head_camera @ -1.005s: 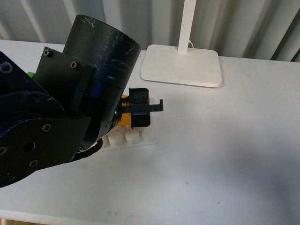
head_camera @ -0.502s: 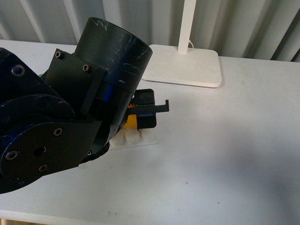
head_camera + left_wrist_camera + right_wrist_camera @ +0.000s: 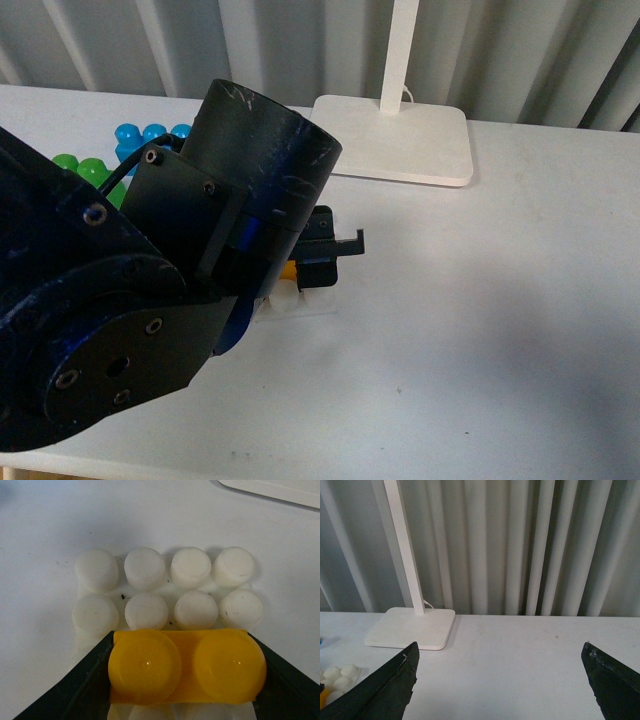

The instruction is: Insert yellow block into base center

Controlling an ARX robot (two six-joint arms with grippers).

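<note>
Your left gripper (image 3: 187,682) pinches the yellow block (image 3: 186,666) by its ends over the white studded base (image 3: 145,570), while your right gripper (image 3: 499,662) hangs wide open, empty.

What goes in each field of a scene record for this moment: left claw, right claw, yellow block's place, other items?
Left claw: shut on the yellow block
Right claw: open, empty
Block's place: over the base, beside two bare stud rows; whether it is seated is unclear
Other items: lamp foot, green brick, blue brick
</note>
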